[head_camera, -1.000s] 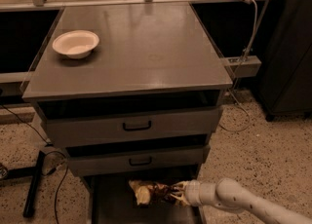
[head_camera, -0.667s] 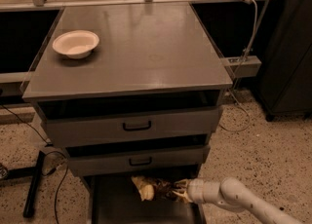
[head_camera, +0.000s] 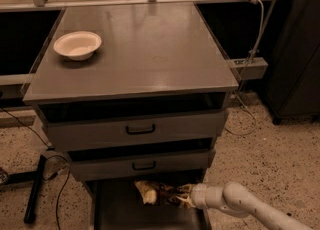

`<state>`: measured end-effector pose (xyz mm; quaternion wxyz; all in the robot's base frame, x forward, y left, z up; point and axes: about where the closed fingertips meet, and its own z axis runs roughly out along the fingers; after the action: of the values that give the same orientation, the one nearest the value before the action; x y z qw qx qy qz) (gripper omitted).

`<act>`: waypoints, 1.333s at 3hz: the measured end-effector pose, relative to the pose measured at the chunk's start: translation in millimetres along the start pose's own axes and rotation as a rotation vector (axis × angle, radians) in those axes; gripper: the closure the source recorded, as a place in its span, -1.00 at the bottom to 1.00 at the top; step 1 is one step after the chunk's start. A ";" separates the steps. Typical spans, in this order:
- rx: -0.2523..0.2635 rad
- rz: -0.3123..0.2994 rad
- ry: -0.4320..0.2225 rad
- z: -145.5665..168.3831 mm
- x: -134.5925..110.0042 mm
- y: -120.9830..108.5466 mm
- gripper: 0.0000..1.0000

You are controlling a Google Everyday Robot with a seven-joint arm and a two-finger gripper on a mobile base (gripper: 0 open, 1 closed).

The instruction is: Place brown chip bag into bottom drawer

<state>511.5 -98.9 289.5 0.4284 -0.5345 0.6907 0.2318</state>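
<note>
Bag [head_camera: 159,193] now sits slightly further back toward cabinet [head_camera: 135,54]. Gripper [head_camera: 184,201], fingers clamped on its right end, holds it over drawer [head_camera: 120,215]. Left: lower & release.

Hidden and cut-off parts around the bottom drawer [head_camera: 117,211]

You are seeing the bottom drawer running off the lower edge, so its front and much of its floor are lying out of view, and the middle drawer [head_camera: 142,165] is overhanging and covering its rear. The claw [head_camera: 184,199] is sitting at the right end of the brown chip bag [head_camera: 159,193], masking that end, and you are not getting enough to judge its grip. The arm [head_camera: 250,209] is running out at the lower right corner.
</note>
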 end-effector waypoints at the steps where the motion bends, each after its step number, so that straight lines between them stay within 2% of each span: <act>1: 0.020 -0.048 0.055 18.0 11.7 -2.7 1.00; 3: 0.121 -0.122 0.113 58.0 51.9 -14.8 1.00; 4: 0.148 -0.153 0.145 70.8 68.8 -14.1 1.00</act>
<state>544.8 -85.5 196.5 0.4319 -0.5679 0.6923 0.1077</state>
